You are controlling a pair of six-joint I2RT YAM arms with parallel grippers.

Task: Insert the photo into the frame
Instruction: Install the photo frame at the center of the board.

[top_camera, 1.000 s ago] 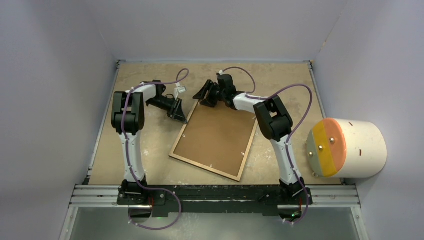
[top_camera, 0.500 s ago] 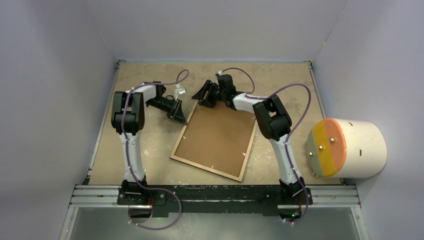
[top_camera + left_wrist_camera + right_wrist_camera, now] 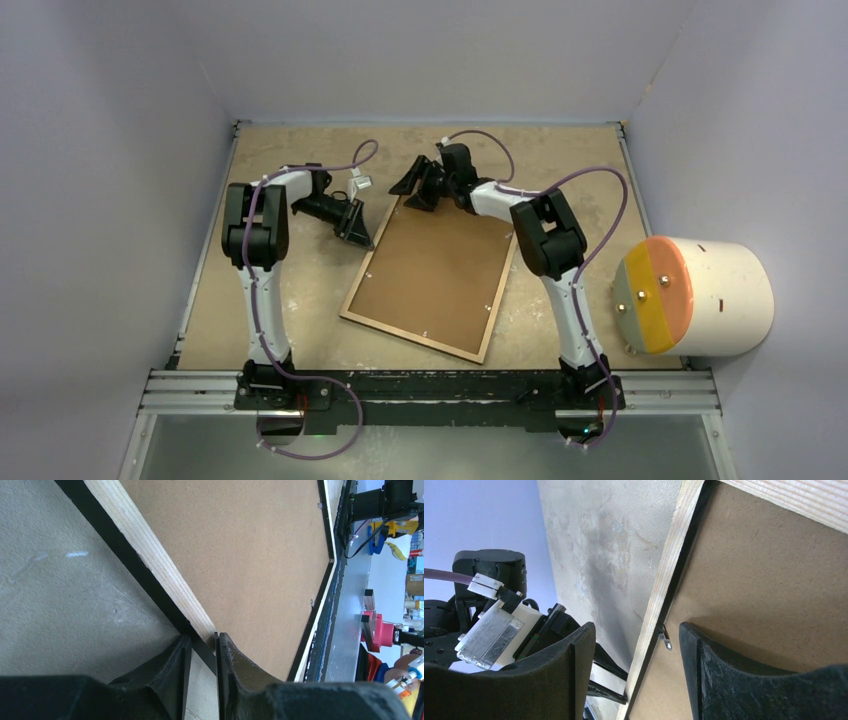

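The frame [image 3: 410, 335] lies back-up and skewed on the middle of the table [image 3: 290, 290], with the brown board [image 3: 432, 272] seated inside its pale wood rim. At its 10 o'clock, on the long left edge near the far corner, the left gripper [image 3: 202, 637] has its fingers drawn almost together, with the rim pinched between them (only a thin strip of black edge shows in the gap). At the frame's 12 o'clock, over the far corner, the right gripper [image 3: 636, 627] is spread wide and grasps nothing. One finger is over the bare table and the other over the board, with the wood rim and a small metal tab [image 3: 665, 640] between them. Well apart at 3 o'clock, a white drum [image 3: 715, 295] rests at the table's right edge.
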